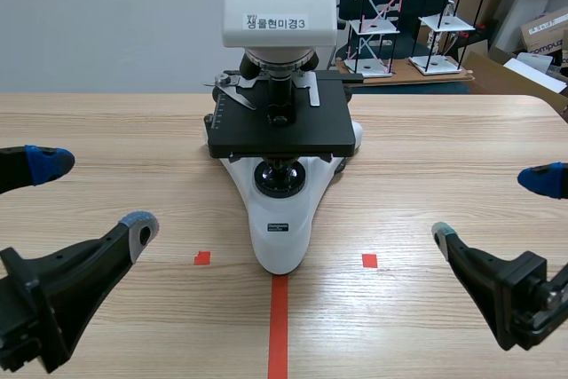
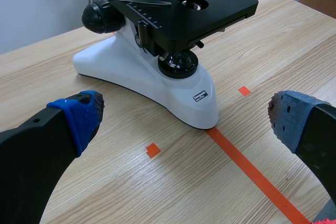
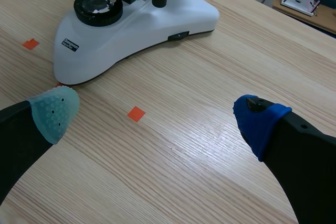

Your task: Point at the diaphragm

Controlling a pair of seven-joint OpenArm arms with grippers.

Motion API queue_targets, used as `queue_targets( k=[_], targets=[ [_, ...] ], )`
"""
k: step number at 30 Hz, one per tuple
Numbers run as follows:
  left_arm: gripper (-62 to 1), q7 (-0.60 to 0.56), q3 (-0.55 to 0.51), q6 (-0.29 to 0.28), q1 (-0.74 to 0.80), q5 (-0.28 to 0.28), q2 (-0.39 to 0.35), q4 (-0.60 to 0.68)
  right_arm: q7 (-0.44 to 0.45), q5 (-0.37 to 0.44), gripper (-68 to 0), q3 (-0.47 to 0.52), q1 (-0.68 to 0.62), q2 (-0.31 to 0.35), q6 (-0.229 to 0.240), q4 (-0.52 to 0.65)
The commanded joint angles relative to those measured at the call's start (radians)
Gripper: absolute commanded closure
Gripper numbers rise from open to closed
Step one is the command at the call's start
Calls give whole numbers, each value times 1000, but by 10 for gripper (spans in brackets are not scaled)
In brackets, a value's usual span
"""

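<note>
1. Left gripper [image 1: 93, 194], lower left of the scene frame: fingers spread wide, nothing between them. Right gripper [image 1: 491, 208], lower right: same, spread and empty.
2. Both sit low over the table [image 1: 444, 148], well apart from the microscope [image 1: 280, 219] at frame centre.
3. Target: the diaphragm [image 2: 180, 56]. My read is that it's the black unit tucked under the stage [image 1: 280, 122], just above the lamp lens [image 1: 282, 177] on the white base.
4. Doing it well: come in low from the side and aim one tip into the gap under the stage, not at the lens or stage top. Stop just short and steer clear of the side knobs.
5. Views: in the scene view the stage edge hides most of the diaphragm. The left wrist view looks in under the stage and shows it. The right wrist view gives lens and base, but I can't make out the diaphragm there.
</note>
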Motion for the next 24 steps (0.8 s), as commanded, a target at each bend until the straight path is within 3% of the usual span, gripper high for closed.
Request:
queue_targets(
  k=[1,20,21,24],
  targets=[
    [-623,-14,-1,-5,2,-12,0,13,18,32,-657,1,-3,0,-4,16],
    [-623,-23,-1,-5,2,-9,2,8,10,30,-657,1,-2,0,-4,16],
    [-592,-38,-1,-5,2,-8,5,4,10,30,-657,1,-2,0,-4,16],
    [-348,-127,6,-6,2,-8,8,-32,10,30,-657,1,-2,0,-4,16]
  ],
)
